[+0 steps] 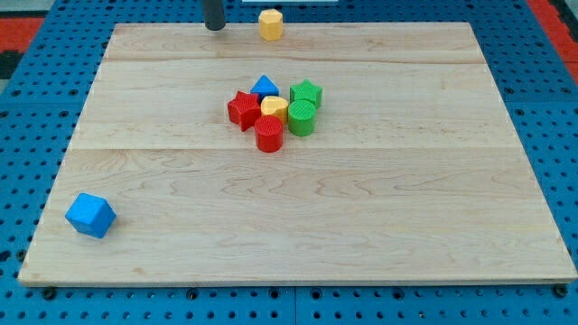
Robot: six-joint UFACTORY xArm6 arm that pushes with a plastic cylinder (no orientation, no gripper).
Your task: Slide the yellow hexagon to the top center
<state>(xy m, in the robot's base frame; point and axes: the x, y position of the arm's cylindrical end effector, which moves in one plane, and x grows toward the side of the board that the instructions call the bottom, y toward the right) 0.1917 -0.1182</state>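
The yellow hexagon (270,23) stands at the board's top edge, near the centre. My tip (214,27) is a dark rod end at the top edge, a short way to the view's left of the hexagon, apart from it. A cluster sits in the middle of the board: a red star (242,109), a blue triangular block (265,87), a green star (306,93), a second yellow block (275,109), a green cylinder (302,117) and a red cylinder (268,134).
A blue cube-like block (90,215) lies alone near the bottom left corner. The wooden board (406,208) rests on a blue pegboard surface (27,135) that surrounds it on all sides.
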